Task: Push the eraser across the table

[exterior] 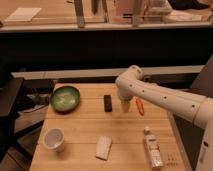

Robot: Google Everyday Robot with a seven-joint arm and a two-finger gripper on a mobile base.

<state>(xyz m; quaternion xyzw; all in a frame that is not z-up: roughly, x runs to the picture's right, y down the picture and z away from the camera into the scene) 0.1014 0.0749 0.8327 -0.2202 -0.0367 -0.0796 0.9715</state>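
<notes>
The eraser (107,103) is a small black bar lying flat on the light wooden table (85,127), near its far middle. My gripper (124,106) hangs from the white arm just to the right of the eraser, a small gap away, low over the tabletop. An orange object (139,106) lies right of the gripper.
A green bowl (65,97) sits at the far left. A white cup (54,140) stands at the near left. A whitish rectangular block (104,147) lies near the front middle. A whitish bottle (152,148) lies at the front right. A dark chair is left of the table.
</notes>
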